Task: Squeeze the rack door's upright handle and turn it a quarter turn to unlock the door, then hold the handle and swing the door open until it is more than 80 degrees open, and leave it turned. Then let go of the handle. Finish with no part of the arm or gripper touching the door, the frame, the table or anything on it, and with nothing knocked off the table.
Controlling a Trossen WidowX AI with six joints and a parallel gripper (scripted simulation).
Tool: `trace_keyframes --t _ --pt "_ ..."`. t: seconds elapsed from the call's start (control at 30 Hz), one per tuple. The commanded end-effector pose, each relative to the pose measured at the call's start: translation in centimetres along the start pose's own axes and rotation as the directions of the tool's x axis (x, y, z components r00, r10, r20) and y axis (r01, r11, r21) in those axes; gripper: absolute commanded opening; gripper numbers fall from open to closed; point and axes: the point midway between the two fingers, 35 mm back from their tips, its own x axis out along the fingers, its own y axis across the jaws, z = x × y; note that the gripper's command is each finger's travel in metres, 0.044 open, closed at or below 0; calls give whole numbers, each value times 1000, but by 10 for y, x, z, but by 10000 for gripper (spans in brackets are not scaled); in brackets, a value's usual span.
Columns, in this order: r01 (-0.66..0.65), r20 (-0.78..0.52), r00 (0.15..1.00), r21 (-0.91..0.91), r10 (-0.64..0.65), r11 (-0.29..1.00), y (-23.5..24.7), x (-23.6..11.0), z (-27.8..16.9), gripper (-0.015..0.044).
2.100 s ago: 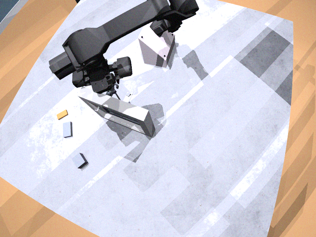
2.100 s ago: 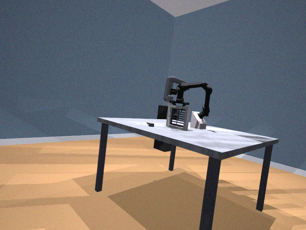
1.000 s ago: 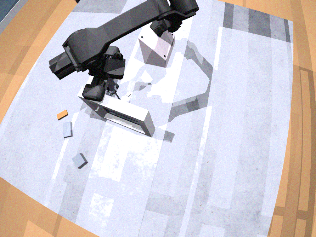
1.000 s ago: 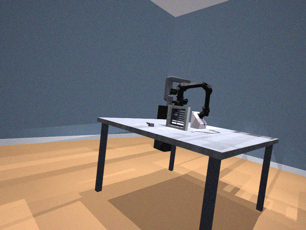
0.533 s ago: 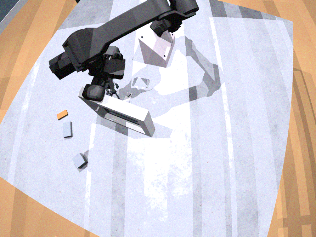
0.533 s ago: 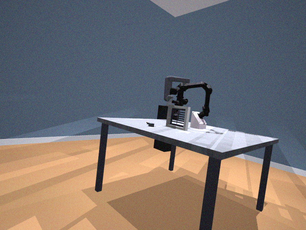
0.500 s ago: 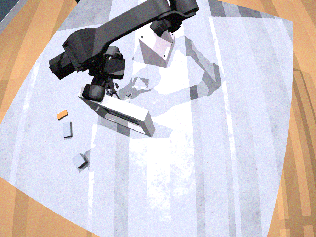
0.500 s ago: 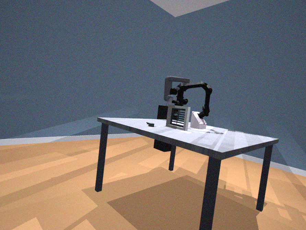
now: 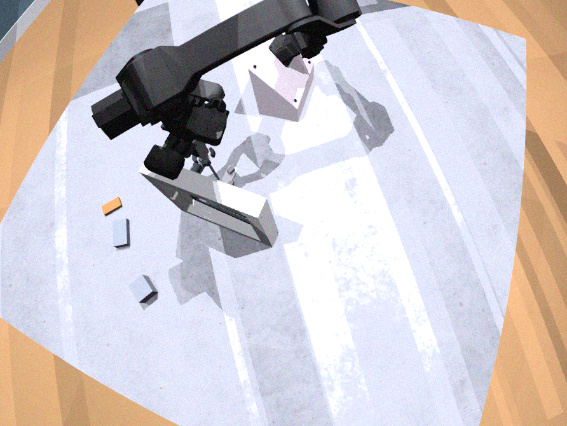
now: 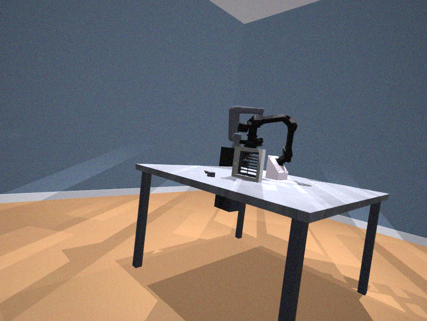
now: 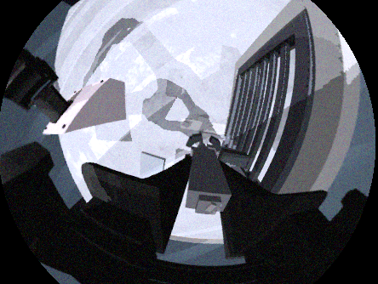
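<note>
The rack's pale grey frame (image 9: 245, 197) (image 10: 262, 166) (image 11: 331, 115) stands upright on the table. Its dark slatted door (image 11: 307, 55) looks closed, lying flush in the frame. The door's handle (image 11: 208, 174) is a dark upright block in front of the door, seen from above in the wrist view. My gripper (image 11: 203, 162) points down on the handle's side of the rack and is shut on the handle, one finger on each side. The fingertips are hidden behind the arm and rack in the top and exterior views. How far the handle is turned, I cannot tell.
A pale pink wedge-shaped base (image 9: 277, 93) (image 10: 275, 170) (image 11: 102, 104) carries the arm. An orange block (image 9: 111, 205) and two grey-blue blocks, one (image 9: 121, 233) nearer and one (image 9: 143, 288) farther, lie on the table off to one side of the rack. A small pale part (image 9: 229, 174) is beside the frame on the handle side.
</note>
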Motion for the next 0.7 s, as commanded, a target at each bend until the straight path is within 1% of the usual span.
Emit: trace_keyframes --t 0.0,0.27,0.67 --pt "0 0 1000 85 0 996 6 -2 3 16" --pt "0 0 1000 259 0 966 18 -2 9 16" --pt "-2 1 1000 484 2 875 43 -1 23 16"
